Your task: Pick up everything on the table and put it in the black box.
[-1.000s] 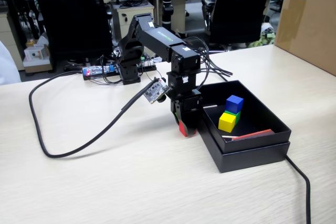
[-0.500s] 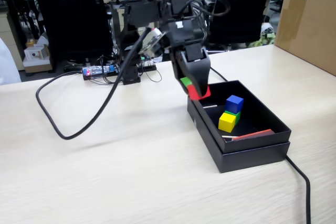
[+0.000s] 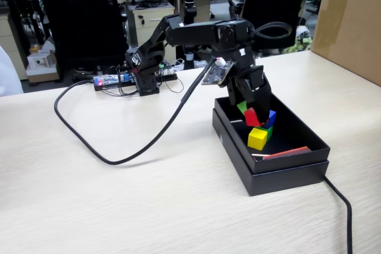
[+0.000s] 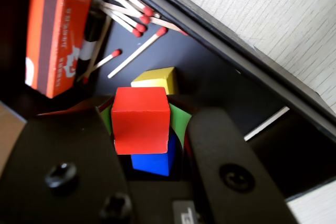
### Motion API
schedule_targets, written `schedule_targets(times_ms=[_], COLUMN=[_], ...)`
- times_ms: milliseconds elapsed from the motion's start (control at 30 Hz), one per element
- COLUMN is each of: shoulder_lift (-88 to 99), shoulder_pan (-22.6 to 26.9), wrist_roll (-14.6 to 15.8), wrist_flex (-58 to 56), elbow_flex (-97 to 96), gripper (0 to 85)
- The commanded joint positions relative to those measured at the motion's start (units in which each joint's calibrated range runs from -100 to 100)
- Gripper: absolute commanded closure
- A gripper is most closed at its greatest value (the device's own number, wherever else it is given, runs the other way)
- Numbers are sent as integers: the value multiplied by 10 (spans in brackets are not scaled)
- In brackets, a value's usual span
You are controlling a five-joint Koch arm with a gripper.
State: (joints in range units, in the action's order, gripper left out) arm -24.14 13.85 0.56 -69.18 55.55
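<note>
My gripper hangs inside the black box, shut on the red cube. In the wrist view the red cube sits squeezed between the green-lined fingers of the gripper. Right beside it lies the blue cube, whose edge shows in the fixed view. The yellow cube rests on the box floor beside a sliver of green cube. The table around the box holds no cube.
An orange matchbox and loose matches lie in the box. A thick black cable loops over the table to the left; another cable runs off at the right. A brown cardboard box stands far right.
The gripper lifted the red cube from the table left of the box, swung it high, then came down over the box interior beside the blue cube.
</note>
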Motion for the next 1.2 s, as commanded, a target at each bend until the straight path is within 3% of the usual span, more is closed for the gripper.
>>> schedule_targets(times_ms=[0, 200, 433, 600, 667, 1167], shoulder_lift=[11, -35, -54, -32, -12, 399], shoulder_pan=[4, 3, 5, 5, 5, -26], wrist_roll=[0, 0, 2, 5, 5, 1], wrist_flex=[3, 3, 3, 1, 1, 1], elbow_flex=[60, 74, 74, 65, 59, -157], gripper=[767, 634, 598, 458, 439, 375])
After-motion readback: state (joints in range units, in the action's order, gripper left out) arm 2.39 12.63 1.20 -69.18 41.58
